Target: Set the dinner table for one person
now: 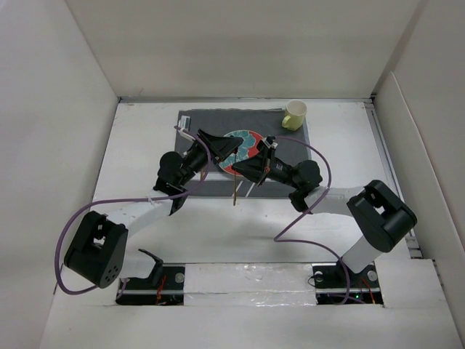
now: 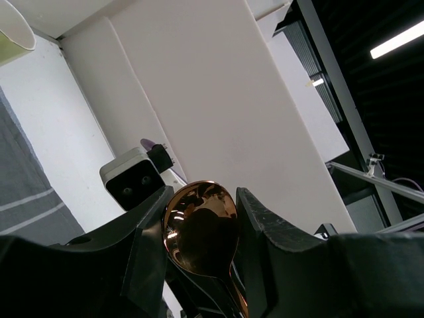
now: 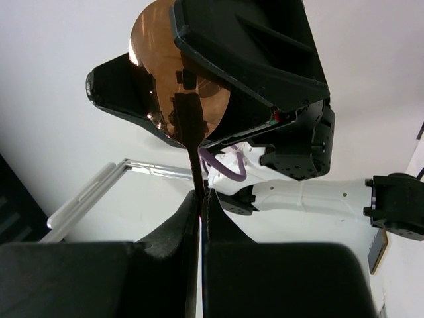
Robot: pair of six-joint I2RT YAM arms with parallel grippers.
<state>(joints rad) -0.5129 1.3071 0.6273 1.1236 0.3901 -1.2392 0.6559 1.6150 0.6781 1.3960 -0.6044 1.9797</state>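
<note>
Above the dark striped placemat [image 1: 290, 145] on the white dinner table [image 1: 240, 233], the two arms meet around a copper spoon [image 3: 197, 165]. My right gripper [image 3: 202, 199] is shut on its thin handle, whose end pokes down below the fingers [image 1: 234, 195]. My left gripper [image 2: 201, 197] has its jaws against both sides of the spoon's bowl [image 2: 202, 228]. In the right wrist view one left finger [image 3: 252, 59] covers part of the bowl. A colourful plate [image 1: 251, 138] lies on the placemat under both grippers.
A pale yellow-green mug [image 1: 294, 115] stands at the placemat's far right corner and shows again in the left wrist view [image 2: 13, 30]. White walls enclose the table on the left, back and right. Purple cables loop from both arms.
</note>
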